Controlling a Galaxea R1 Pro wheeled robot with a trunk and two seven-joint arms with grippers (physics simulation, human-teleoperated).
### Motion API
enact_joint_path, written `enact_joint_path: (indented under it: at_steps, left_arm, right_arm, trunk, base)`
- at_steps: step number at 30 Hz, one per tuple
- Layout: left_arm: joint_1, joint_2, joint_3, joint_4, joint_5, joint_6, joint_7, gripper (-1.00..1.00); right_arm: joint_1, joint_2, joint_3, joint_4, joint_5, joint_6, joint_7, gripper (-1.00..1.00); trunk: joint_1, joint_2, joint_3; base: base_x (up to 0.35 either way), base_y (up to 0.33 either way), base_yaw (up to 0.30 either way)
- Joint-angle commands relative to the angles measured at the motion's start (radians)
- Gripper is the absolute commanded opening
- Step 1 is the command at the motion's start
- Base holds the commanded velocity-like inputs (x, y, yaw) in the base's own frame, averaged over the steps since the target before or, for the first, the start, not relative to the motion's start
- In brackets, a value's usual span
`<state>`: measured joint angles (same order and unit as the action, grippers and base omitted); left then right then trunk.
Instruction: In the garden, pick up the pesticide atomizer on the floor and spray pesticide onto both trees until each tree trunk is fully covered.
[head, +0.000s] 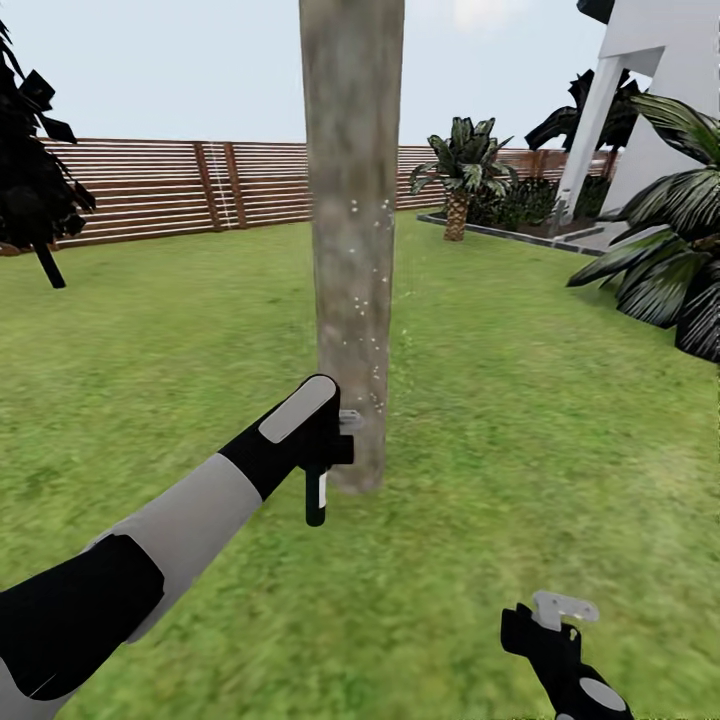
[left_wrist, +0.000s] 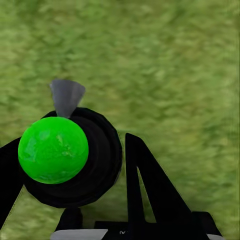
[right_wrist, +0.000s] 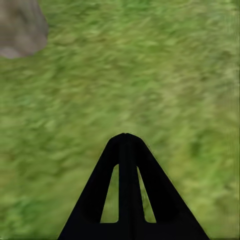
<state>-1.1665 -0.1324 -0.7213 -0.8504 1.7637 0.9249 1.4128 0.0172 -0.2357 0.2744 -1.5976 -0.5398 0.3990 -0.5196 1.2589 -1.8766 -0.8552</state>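
A thick grey-brown tree trunk (head: 352, 250) rises from the lawn straight ahead, with tiny white pesticide specks (head: 362, 300) scattered over its middle and lower part. My left gripper (head: 335, 440) is shut on the pesticide atomizer (head: 316, 495), a slim dark bottle with a pale stripe that hangs down right beside the trunk's base. In the left wrist view the atomizer (left_wrist: 75, 165) appears as a dark round body with a green ball and a grey nozzle, held between the fingers (left_wrist: 150, 185). My right gripper (head: 560, 612) hovers low at the right, shut (right_wrist: 126, 137) and empty; the trunk's base (right_wrist: 20, 27) lies ahead of it.
Grass spreads all around. A slatted wooden fence (head: 150, 190) runs along the back. A dark bush (head: 30, 180) stands at the far left, a short palm (head: 458, 170) at the back right, big palm fronds (head: 670, 250) and a white building (head: 650, 100) at the right.
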Motion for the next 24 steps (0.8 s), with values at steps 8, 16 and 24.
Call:
enact_joint_path:
  at_steps: [8, 16, 24]
  left_arm:
    - [-0.001, 0.0, -0.002, -0.001, 0.008, 0.008, 0.012, -1.0]
    - [-0.001, 0.0, -0.002, -0.001, 0.008, 0.008, 0.012, -1.0]
    - [-0.001, 0.0, -0.002, -0.001, 0.008, 0.008, 0.012, -1.0]
  right_arm:
    - [0.004, -0.001, 0.002, -0.002, -0.005, 0.002, 0.003, -1.0]
    - [0.004, -0.001, 0.002, -0.002, -0.005, 0.002, 0.01, -1.0]
    - [0.004, -0.001, 0.002, -0.002, -0.004, 0.002, 0.009, -1.0]
  trunk:
    - [0.0, 0.0, -0.001]
    - [0.0, 0.0, -0.001]
    - [0.0, 0.0, -0.001]
  base:
    - [0.071, 0.339, -0.086]
    - [0.129, 0.34, -0.16]
    - [0.159, 0.34, -0.013]
